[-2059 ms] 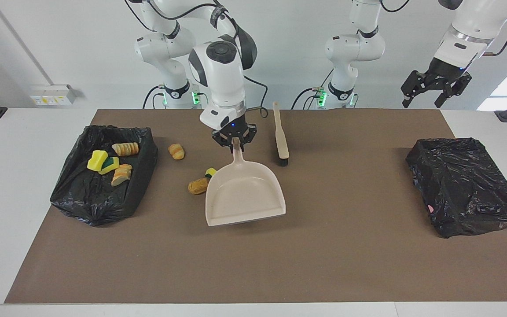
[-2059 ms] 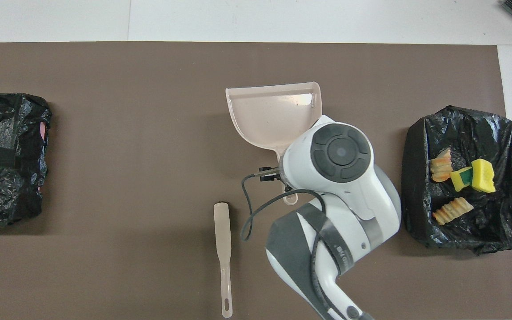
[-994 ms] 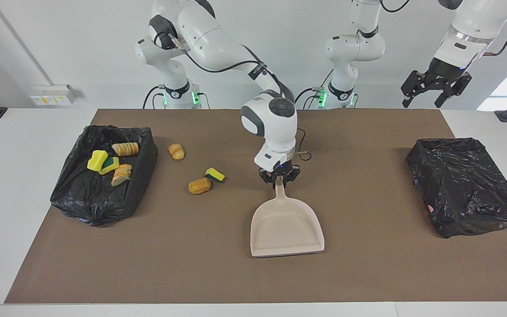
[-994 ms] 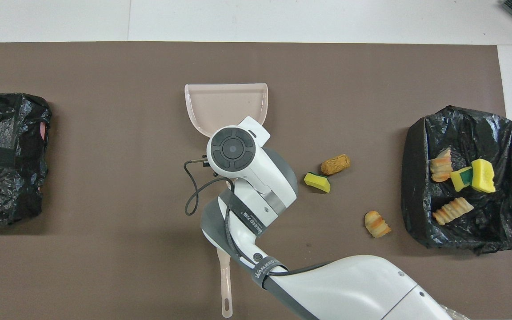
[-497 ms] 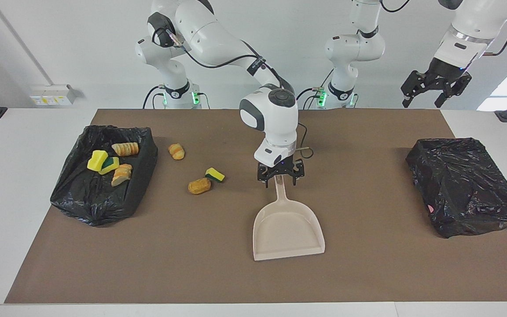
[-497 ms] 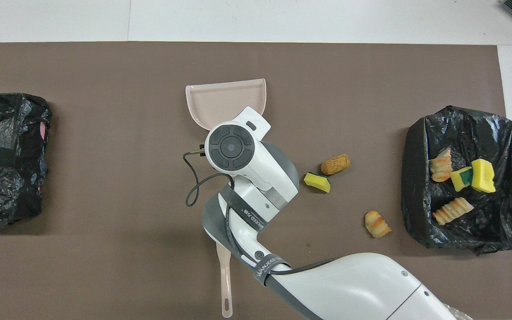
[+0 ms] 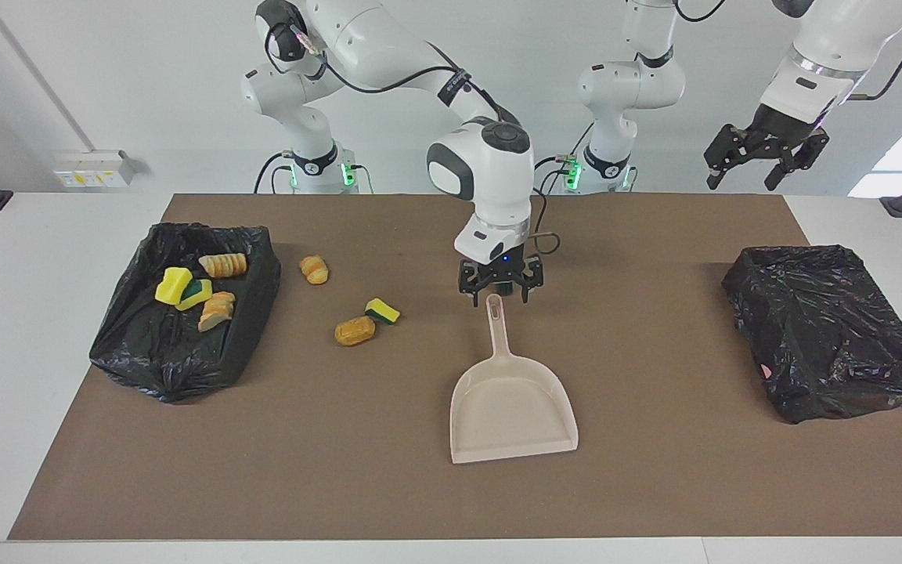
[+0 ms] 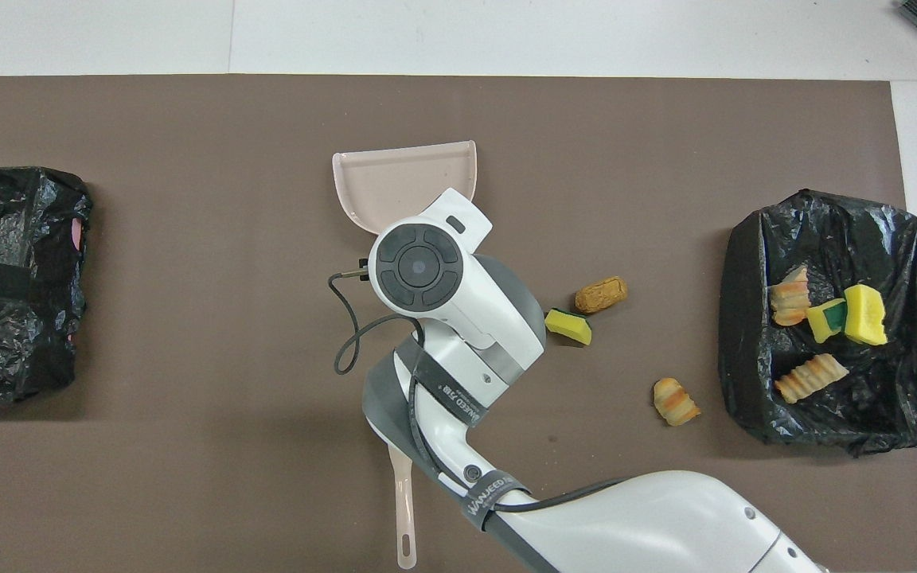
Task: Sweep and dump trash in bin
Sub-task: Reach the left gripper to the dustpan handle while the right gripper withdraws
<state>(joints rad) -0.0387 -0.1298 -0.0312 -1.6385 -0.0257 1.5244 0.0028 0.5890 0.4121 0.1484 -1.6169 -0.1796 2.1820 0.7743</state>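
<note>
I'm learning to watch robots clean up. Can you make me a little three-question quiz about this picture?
1. True or false: the right claw is holding the dustpan.
2. How many trash bits lie loose on the brown mat, outside any bin?
3. Which bin has trash in it? A: the bin at the right arm's end. B: the bin at the left arm's end.

Key:
1. False. It is open, just above the handle tip; the dustpan lies flat on the mat.
2. Three: a bread piece, a sponge chunk and a bread piece.
3. A. The left claw waits up high, open.
</note>
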